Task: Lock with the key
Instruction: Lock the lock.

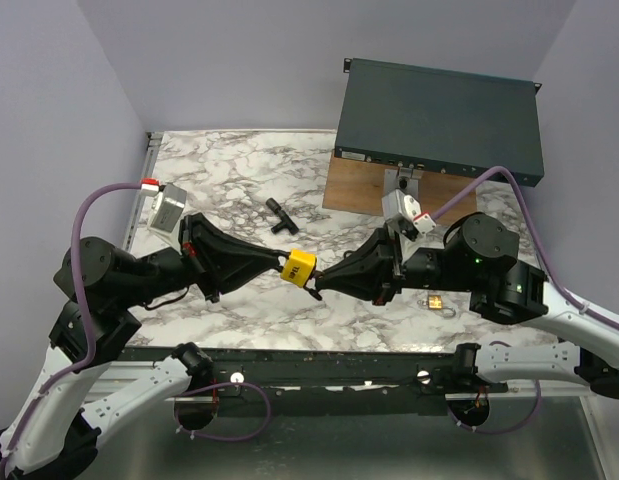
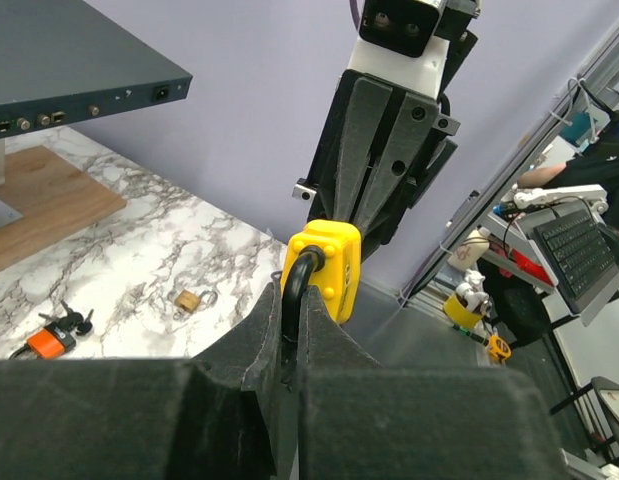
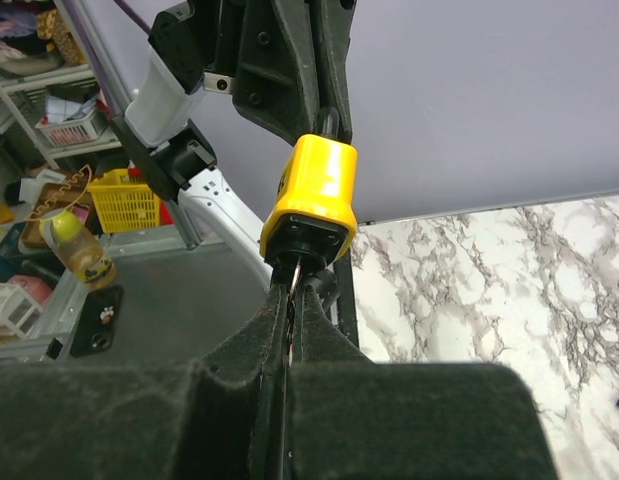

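Observation:
A yellow padlock (image 1: 299, 267) hangs in the air above the middle of the marble table. My left gripper (image 1: 281, 264) is shut on its black shackle (image 2: 299, 290), seen close in the left wrist view with the yellow body (image 2: 329, 265) just past the fingertips. My right gripper (image 1: 322, 281) comes from the right and is shut on a thin metal key (image 3: 293, 285). The key's blade sits in the keyhole on the padlock's bottom face (image 3: 307, 235). Both grippers meet at the padlock.
A small brass padlock (image 1: 433, 300) lies on the table by the right arm. A black T-shaped object lies behind the centre. An orange-tagged key bunch (image 2: 51, 335) shows in the left wrist view. A dark box (image 1: 439, 120) on a wooden board (image 1: 354, 185) stands at the back right.

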### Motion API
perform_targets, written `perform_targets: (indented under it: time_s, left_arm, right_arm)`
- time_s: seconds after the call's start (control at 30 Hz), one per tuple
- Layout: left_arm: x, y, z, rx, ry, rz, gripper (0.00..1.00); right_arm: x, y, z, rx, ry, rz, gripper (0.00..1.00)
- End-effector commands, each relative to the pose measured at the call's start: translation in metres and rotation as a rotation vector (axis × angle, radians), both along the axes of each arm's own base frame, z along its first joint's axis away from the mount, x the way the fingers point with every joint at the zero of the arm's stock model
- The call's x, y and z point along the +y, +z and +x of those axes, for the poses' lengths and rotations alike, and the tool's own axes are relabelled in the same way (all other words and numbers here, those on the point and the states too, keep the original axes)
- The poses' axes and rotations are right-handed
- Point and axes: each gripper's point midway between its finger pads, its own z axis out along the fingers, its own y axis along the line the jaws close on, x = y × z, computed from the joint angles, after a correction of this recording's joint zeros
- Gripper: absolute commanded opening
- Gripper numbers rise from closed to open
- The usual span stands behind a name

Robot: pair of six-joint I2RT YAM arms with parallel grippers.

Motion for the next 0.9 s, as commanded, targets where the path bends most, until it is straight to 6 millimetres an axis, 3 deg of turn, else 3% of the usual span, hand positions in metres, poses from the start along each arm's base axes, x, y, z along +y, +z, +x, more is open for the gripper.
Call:
perform_targets:
  time_s: [0.0, 0.87]
  left_arm:
    - [0.017, 0.035, 0.012, -0.107, 0.135, -0.103, 0.0]
    - [0.035, 0.038, 0.039, -0.12, 0.317, -0.15, 0.0]
  right_arm:
    - [-0.016, -0.011, -0.007, 0.023, 0.01, -0.041, 0.01]
    - [-0.024, -0.037, -0.012, 0.08, 0.015, -0.097, 0.01]
